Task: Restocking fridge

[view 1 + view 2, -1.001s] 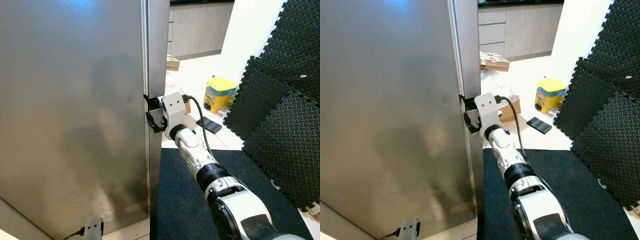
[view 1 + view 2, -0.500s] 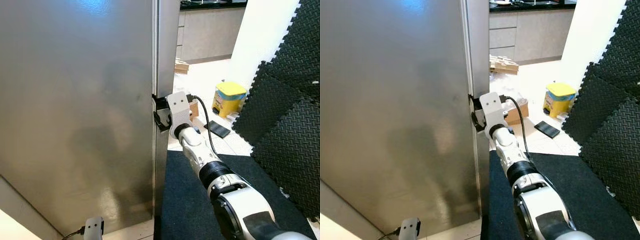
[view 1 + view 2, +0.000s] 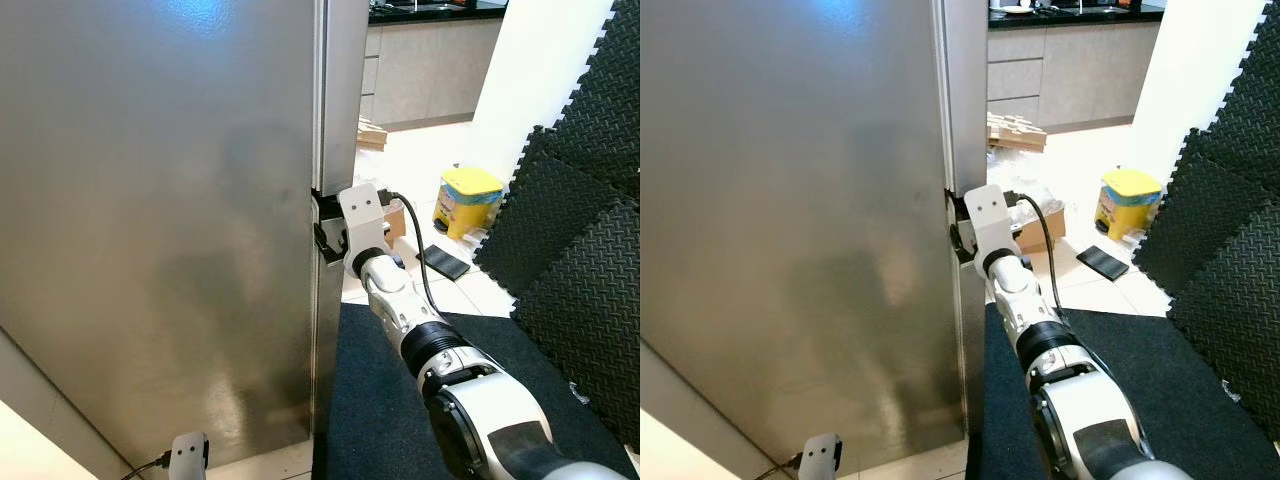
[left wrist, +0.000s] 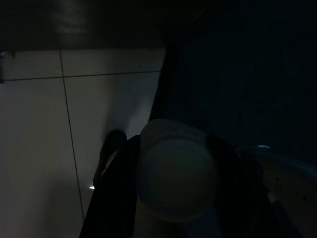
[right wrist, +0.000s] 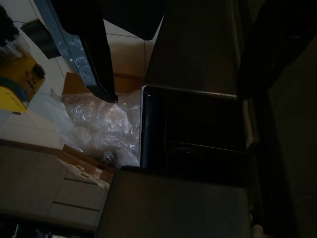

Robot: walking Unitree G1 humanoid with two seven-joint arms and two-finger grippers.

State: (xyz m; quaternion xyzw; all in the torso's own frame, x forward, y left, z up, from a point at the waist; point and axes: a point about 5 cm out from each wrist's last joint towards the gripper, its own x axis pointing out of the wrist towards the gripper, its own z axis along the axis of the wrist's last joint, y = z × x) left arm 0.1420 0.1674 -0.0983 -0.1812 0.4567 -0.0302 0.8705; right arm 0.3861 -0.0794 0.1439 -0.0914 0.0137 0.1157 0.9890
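Observation:
The fridge's stainless door (image 3: 160, 220) stands shut and fills the left of the eye views. My right gripper (image 3: 322, 222) is at its right edge, at mid height, in a dark recessed handle pocket (image 5: 198, 134). Its fingers (image 5: 94, 59) are spread apart, one on each side of the door's edge. My left arm's wrist (image 3: 187, 452) hangs low by the fridge's foot. In the dark left wrist view, a pale round-topped container (image 4: 176, 171) sits between the left gripper's (image 4: 173, 198) two black fingers, over floor tiles.
A dark mat (image 3: 380, 400) covers the floor under my right arm. Black foam tiles (image 3: 580, 230) lean on the right. Beyond the fridge are a yellow bin (image 3: 468, 198), a flat black item (image 3: 444, 264), a cardboard box with plastic wrap (image 3: 1035, 215) and grey cabinets (image 3: 430, 70).
The whole picture has shifted as the camera moved. My right gripper stays at the handle recess on the door's edge. The left wrist hangs in the same spot.

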